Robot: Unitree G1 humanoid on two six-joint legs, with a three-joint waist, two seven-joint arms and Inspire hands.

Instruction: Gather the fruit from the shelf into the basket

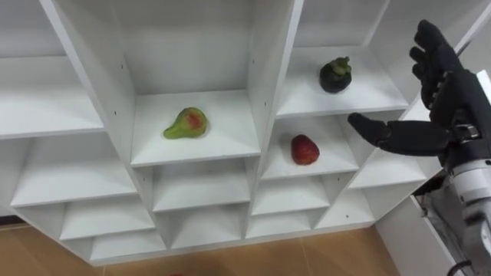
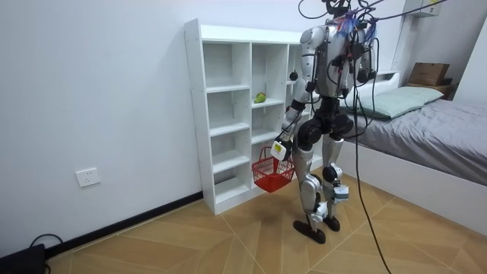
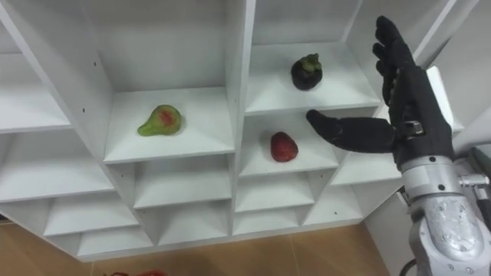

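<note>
Fruits in the white closet [image 1: 270,84]: likely light, firm-skinned, bruisable; cup each round its girth. Green, red-blushed pear [image 1: 186,123], far left of the spread, empty right hand [image 1: 449,107]; round red fruit [image 1: 304,149], just left of its thumb; dark purple mangosteen [image 1: 335,75], up-left, a shelf higher. Left hand [image 2: 280,147] grips a red wire basket [image 2: 272,175].

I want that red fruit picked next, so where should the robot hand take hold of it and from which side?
Hold the red fruit across its rounded middle. Come in through the open front, slightly from the right, where the open robot hand hovers: the fruit lies alone, clear of the compartment walls.
</note>
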